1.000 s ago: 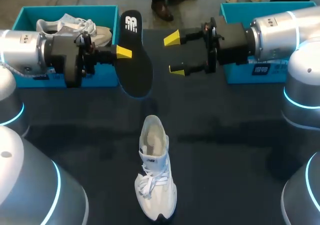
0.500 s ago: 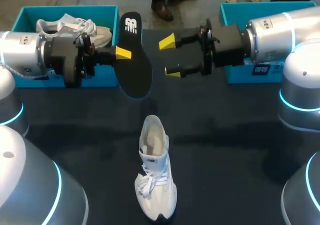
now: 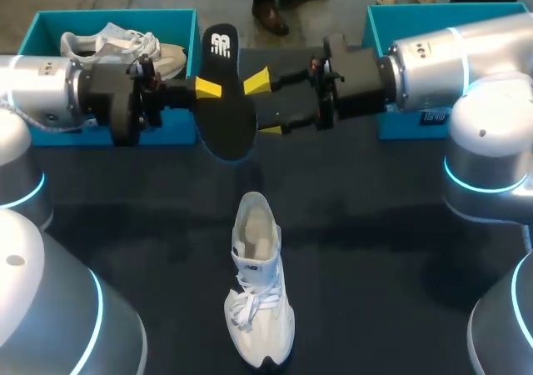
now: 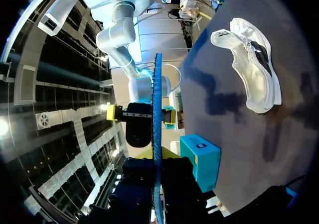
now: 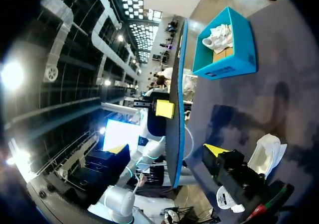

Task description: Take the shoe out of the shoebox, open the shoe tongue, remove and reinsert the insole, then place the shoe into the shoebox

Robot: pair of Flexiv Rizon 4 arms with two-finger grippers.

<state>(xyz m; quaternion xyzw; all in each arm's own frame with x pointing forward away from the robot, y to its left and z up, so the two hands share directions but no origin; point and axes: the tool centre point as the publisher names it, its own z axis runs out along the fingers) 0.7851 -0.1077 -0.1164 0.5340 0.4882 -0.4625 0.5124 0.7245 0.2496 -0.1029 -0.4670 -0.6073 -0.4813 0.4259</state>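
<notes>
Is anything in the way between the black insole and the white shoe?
Nothing visible. The left jaws hold the insole in the air, the shoe lies on the table nearer the robot, and the open right jaws are beside the insole, not between them.

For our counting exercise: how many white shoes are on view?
2: one shoe on the table; a second shoe in the left shoebox. Inside the right shoebox is hidden; more may be there.

The table (image 3: 375, 225) is viewed from above and behind by the head camera. Both wrist cameras are held close to the insole (image 3: 226, 125), which is seen edge-on from opposite sides. The white shoe (image 3: 258, 283) is seemingly shared by all three views.
</notes>
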